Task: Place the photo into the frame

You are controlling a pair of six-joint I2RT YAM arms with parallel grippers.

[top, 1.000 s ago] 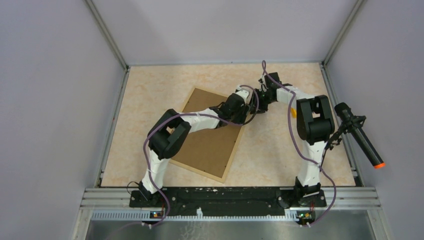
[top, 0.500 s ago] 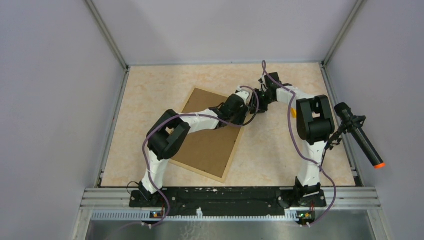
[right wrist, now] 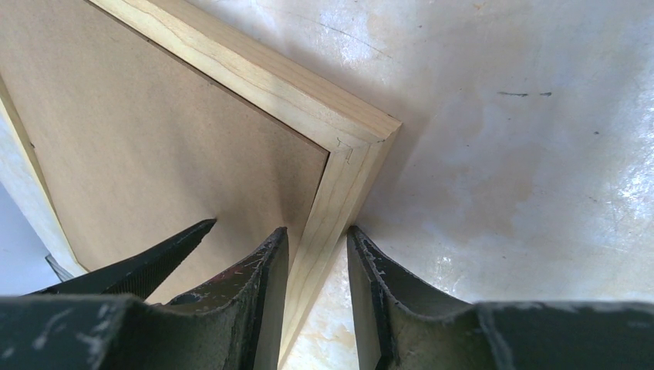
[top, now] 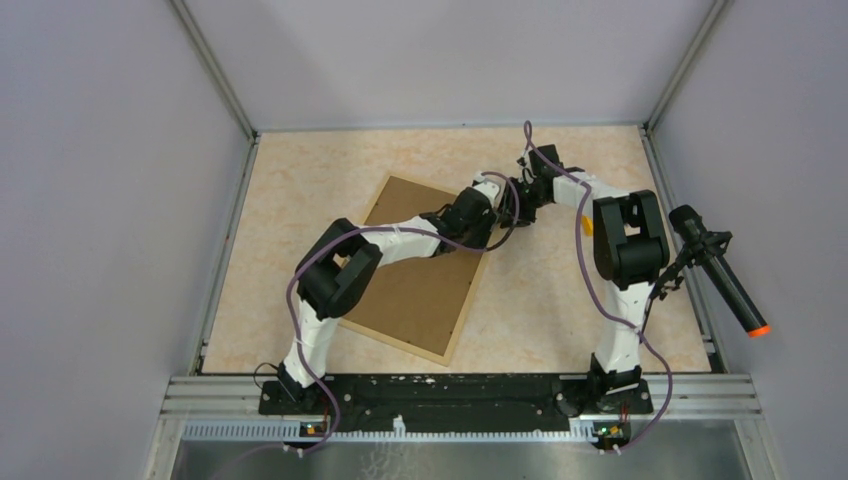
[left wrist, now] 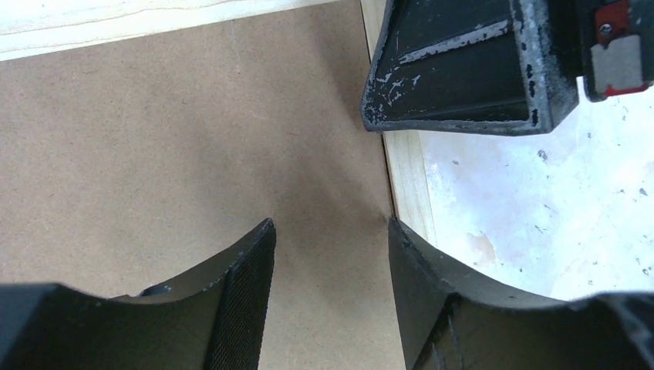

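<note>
The frame [top: 415, 290] lies back up on the table, its brown board [left wrist: 154, 139] facing me inside a light wood rail [right wrist: 270, 77]. The photo is out of view. Both grippers meet at the frame's far right corner. My right gripper [right wrist: 316, 235] straddles the rail just below the corner, one finger on the board side and one outside, and is part open around it. My left gripper [left wrist: 330, 231] stands open over the board, its right finger against the rail's inner edge [left wrist: 409, 177]. In the top view the left gripper [top: 490, 222] and right gripper [top: 512, 208] almost touch.
The beige marbled table [right wrist: 501, 154] is enclosed by grey walls with metal posts at the corners. A black microphone with an orange tip [top: 718, 272] hangs at the right, beside the right arm's elbow. The left arm reaches across the frame's middle.
</note>
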